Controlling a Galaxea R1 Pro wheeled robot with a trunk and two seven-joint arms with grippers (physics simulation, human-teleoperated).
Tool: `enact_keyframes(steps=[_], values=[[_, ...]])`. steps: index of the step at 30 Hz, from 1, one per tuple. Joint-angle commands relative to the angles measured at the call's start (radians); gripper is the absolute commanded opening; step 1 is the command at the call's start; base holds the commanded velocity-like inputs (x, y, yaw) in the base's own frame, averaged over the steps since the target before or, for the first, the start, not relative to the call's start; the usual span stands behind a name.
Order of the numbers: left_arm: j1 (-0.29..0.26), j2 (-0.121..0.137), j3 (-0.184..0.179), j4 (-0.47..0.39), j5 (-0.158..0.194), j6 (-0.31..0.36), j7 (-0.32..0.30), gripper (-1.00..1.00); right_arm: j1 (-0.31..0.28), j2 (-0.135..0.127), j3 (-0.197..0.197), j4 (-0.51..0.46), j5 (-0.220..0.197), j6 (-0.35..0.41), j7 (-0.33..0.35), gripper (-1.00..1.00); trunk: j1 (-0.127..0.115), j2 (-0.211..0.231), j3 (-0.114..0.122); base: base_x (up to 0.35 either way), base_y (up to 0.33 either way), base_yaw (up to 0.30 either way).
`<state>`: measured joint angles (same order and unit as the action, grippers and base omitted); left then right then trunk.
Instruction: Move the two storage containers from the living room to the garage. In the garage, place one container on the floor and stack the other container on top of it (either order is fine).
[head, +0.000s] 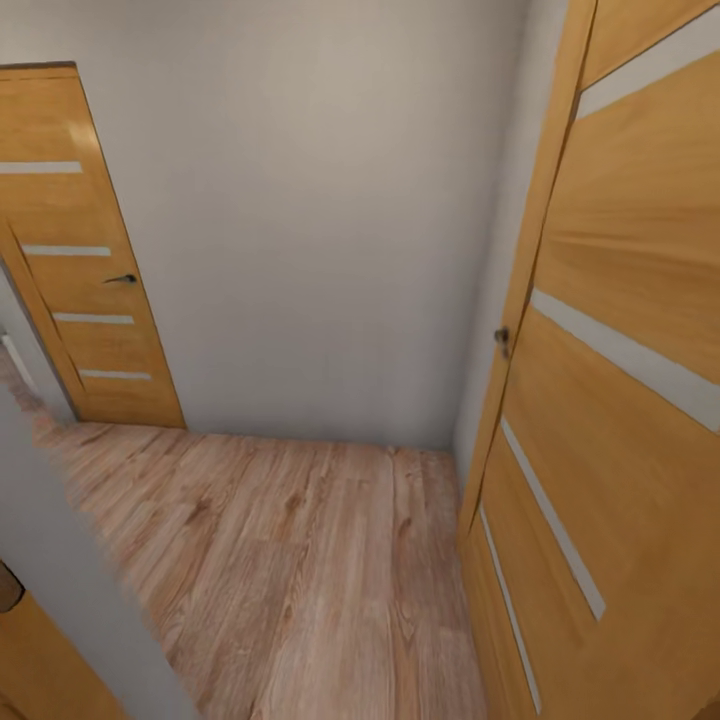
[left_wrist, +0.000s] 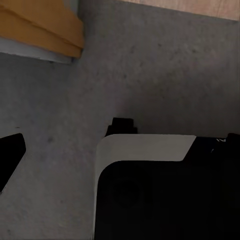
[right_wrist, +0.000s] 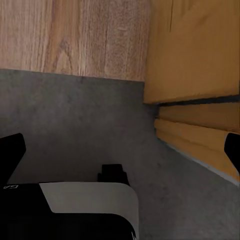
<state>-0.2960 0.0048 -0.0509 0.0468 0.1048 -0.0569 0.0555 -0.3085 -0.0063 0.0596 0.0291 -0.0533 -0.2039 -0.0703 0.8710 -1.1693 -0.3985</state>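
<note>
A bare strip of wood-plank floor (head: 300, 560) runs to a white wall (head: 320, 220), hemmed by an open door (head: 620, 420) (right) and a shut door (head: 90, 290). Below the wrists, grey concrete floor (left_wrist: 150, 75) meets the planks at a door frame (right_wrist: 195, 135). Left gripper (left_wrist: 10, 160) and right gripper (right_wrist: 122, 150) each show dark fingertips spread wide, empty; the letters "GA" are legible on the right gripper's housing.

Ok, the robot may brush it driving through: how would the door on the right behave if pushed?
The door looks like a tall solid wood slab, so it is probably stiff and heavy. It stands angled to the wall, so a push would likely swing it, not tip it. Its smooth face may be slippery to push.
</note>
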Motion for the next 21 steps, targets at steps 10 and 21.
enact_keyframes(steps=[10,21], values=[[-0.002,-0.002,-0.006,0.004,0.01,-0.006,0.001,1.0,-0.001,0.0,0.006,0.003,-0.007,-0.006,-0.002,1.0,0.001,-0.001,-0.002,0.174,0.017,-0.085],[-0.002,-0.001,-0.006,0.004,0.01,-0.006,0.001,1.0,-0.001,0.0,0.006,0.003,-0.009,-0.006,-0.002,1.0,0.001,-0.001,-0.002,0.105,0.0,-0.157]])
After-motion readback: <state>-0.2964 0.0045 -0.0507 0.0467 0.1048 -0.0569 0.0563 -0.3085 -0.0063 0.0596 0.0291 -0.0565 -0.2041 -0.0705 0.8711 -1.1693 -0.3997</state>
